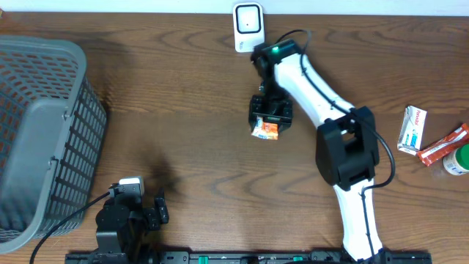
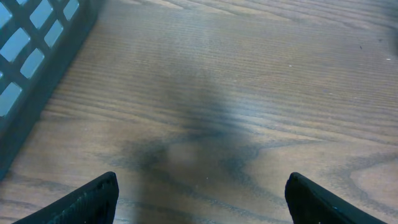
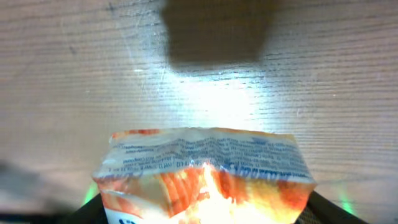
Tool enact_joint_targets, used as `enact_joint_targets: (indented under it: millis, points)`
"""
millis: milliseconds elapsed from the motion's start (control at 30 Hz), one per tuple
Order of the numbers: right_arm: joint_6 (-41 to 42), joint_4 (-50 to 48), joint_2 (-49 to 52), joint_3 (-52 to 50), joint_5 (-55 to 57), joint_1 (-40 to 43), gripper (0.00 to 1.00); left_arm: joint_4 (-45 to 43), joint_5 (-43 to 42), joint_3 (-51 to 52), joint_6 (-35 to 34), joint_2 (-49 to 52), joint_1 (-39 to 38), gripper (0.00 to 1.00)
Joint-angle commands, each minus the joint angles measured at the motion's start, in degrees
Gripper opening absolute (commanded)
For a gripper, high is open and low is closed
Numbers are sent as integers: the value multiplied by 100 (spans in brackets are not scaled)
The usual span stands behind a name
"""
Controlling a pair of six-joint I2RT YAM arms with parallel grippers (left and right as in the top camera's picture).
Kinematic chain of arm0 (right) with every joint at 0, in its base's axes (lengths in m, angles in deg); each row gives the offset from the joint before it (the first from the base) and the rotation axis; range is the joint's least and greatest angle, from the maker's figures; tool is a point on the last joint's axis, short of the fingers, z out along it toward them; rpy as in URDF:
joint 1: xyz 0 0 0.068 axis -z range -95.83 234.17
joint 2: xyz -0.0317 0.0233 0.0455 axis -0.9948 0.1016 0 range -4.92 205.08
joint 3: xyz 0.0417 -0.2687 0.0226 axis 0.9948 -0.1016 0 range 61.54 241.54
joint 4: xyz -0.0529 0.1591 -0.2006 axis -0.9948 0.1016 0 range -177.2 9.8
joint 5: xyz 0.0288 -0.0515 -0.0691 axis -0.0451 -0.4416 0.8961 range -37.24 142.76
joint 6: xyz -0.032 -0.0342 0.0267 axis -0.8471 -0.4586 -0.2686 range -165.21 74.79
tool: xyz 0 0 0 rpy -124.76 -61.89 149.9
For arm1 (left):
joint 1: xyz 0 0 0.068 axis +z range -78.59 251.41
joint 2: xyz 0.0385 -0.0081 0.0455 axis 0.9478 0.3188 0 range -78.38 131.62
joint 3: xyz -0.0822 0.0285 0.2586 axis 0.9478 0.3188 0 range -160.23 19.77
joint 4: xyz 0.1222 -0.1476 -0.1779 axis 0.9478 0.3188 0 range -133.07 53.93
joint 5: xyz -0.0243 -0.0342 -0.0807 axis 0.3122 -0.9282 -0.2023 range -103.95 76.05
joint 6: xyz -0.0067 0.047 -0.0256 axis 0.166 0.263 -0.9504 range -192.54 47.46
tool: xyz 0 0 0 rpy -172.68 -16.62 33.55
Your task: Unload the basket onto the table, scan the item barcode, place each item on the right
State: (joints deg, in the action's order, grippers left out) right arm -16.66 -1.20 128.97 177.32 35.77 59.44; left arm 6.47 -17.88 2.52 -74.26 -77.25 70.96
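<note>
The item is an orange and white snack packet (image 1: 265, 131) (image 3: 205, 168) with small blue print along its sealed top edge. My right gripper (image 1: 270, 116) (image 3: 202, 214) holds it, and a dark finger shows at each lower side of the packet in the right wrist view. The packet is held just over the wooden table, below the white barcode scanner (image 1: 248, 28) that stands at the table's far edge. My left gripper (image 1: 155, 214) (image 2: 202, 202) rests near the front left, open, with only bare wood between its fingers.
A grey mesh basket (image 1: 44, 132) (image 2: 31, 56) fills the left side. At the right edge lie a white box (image 1: 412, 130), a red packet (image 1: 442, 145) and a green-topped item (image 1: 458, 160). The right arm spans from the front edge to the scanner.
</note>
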Motion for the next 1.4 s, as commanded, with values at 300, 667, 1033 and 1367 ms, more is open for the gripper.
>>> enact_joint_targets:
  millis: [300, 667, 1033, 1367]
  points:
    - [-809, 358, 26, 81, -903, 341, 62, 17, 52, 17, -55, -15, -17, 86]
    - [-997, -1790, 24, 802, -538, 337, 55, 20, 52, 17, -55, -15, -17, 86]
    - [-1366, -4262, 63, 1585, 2232, 92, 54, 20, 52, 17, -52, -15, -17, 86]
    - [-2098, -7219, 1012, 1578, 3644, -107, 62, 17, 52, 17, -55, -15, -17, 86]
